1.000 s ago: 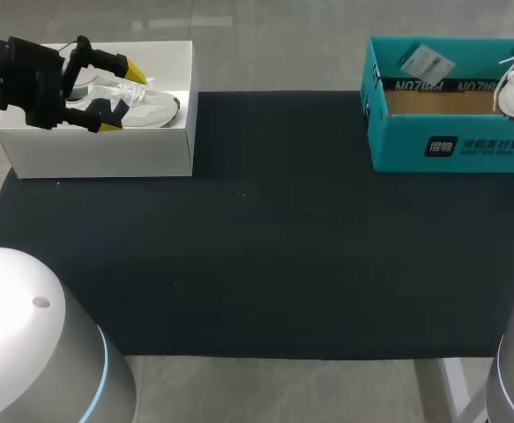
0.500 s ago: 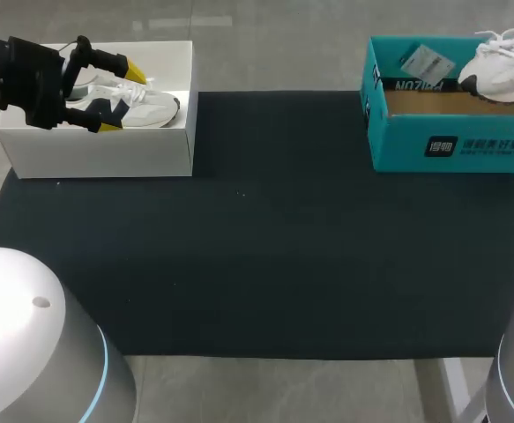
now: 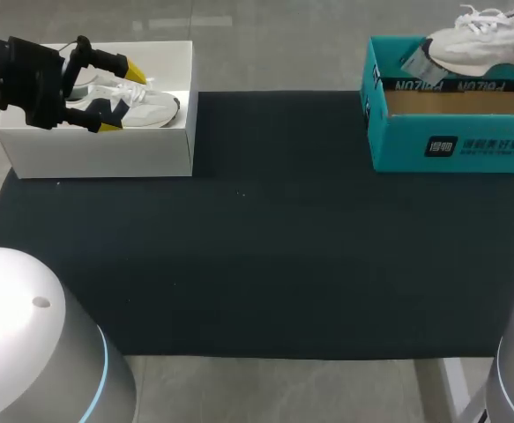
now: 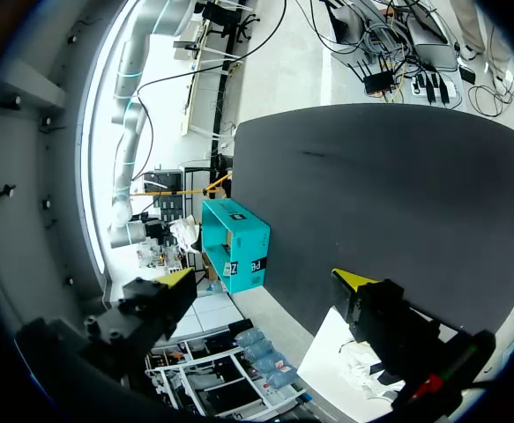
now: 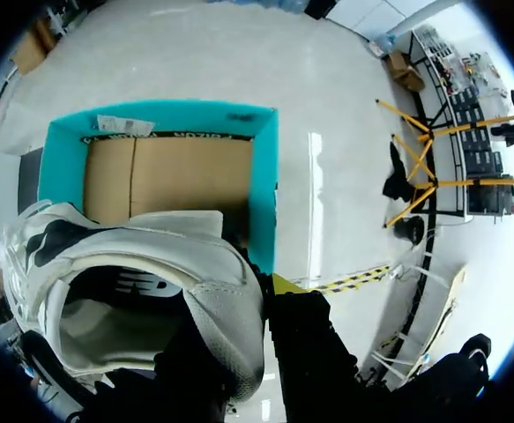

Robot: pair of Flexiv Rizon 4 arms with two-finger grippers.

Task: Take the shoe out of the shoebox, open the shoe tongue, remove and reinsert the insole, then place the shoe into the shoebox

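Note:
A white sneaker [image 3: 481, 44] hangs over the back of the teal shoebox [image 3: 450, 145], toe pointing left; the arm holding it is out of the head view. In the right wrist view my right gripper [image 5: 252, 291] is shut on the heel wall of that sneaker [image 5: 133, 264], one finger inside and one outside, with the teal shoebox [image 5: 265, 176] below. My left gripper [image 3: 122, 99] stands open over a white box [image 3: 107, 154] that holds another white and navy shoe [image 3: 151, 106]. Its fingers [image 4: 265, 278] hold nothing.
A black mat [image 3: 265, 229] covers the table between the two boxes. The teal shoebox has a brown cardboard floor and a paper tag [image 3: 413, 62] at its back left corner. In the left wrist view the teal shoebox [image 4: 239, 242] sits far across the mat.
The white sneaker has come in from the right edge and travelled left above the teal shoebox. My left arm has stayed still.

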